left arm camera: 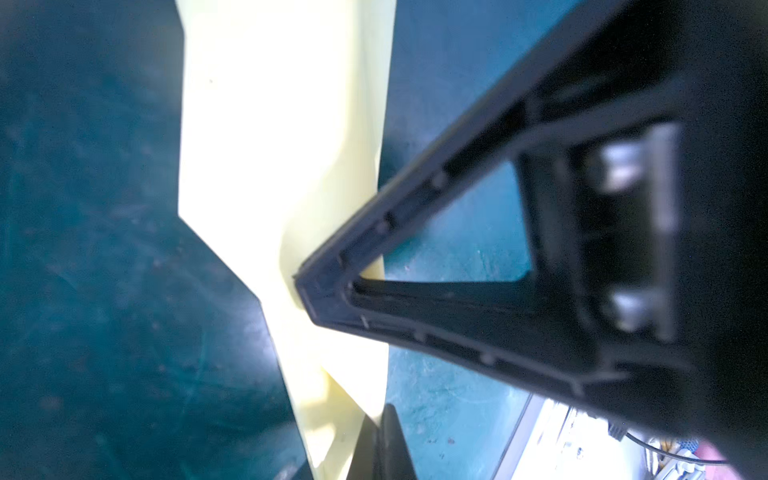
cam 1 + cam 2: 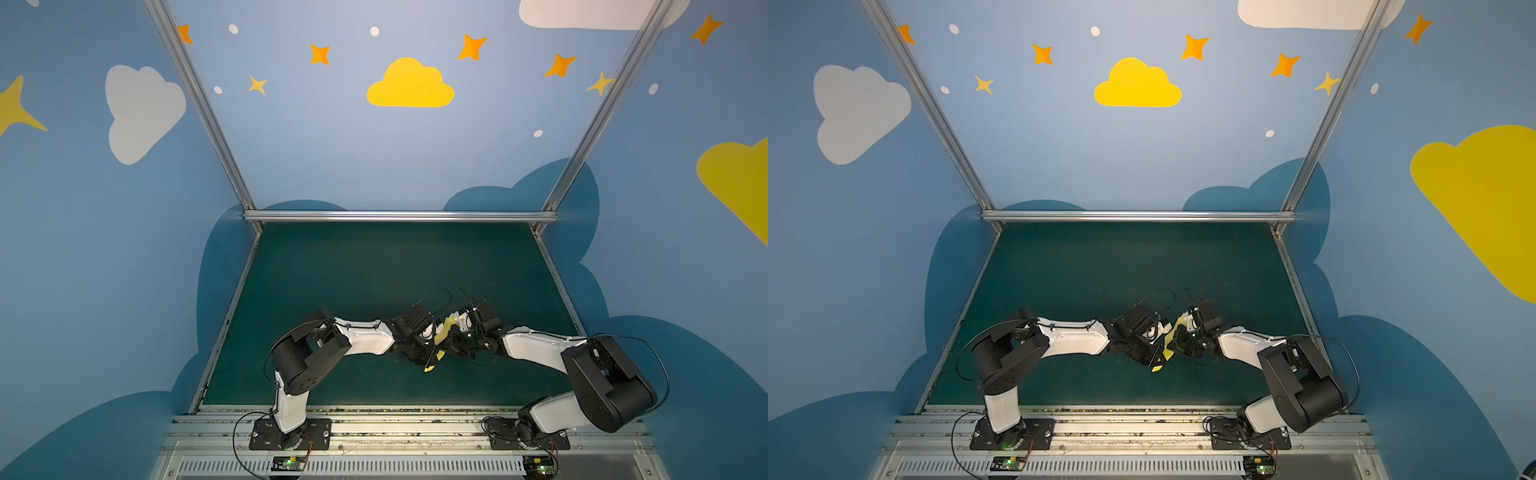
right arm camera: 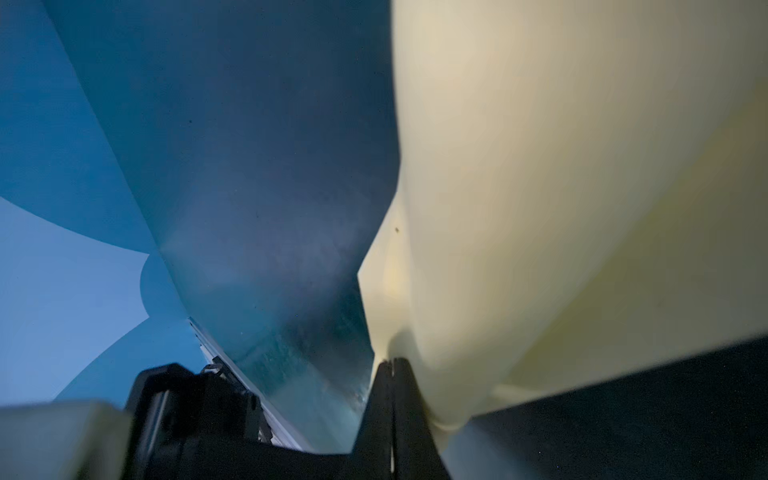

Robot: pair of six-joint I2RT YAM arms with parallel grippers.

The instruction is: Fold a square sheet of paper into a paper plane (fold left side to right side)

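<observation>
The pale yellow sheet of paper (image 2: 449,326) (image 2: 1169,353), folded into a narrow layered shape with slanted edges, hangs upright just above the green mat near the table's middle front. Both grippers meet at it. My left gripper (image 2: 434,350) (image 2: 1160,354) comes from the left. In the left wrist view its jaws (image 1: 383,436) are shut on the paper (image 1: 282,124). My right gripper (image 2: 452,337) (image 2: 1177,341) comes from the right. In the right wrist view its jaws (image 3: 393,374) are pressed together on an edge of the paper (image 3: 561,187). A right finger (image 1: 415,257) touches the paper's side.
The dark green mat (image 2: 374,270) is bounded by aluminium rails at the back (image 2: 399,216) and along both sides, with blue painted walls behind them. Both arm bases (image 2: 291,434) (image 2: 528,436) stand on the front rail.
</observation>
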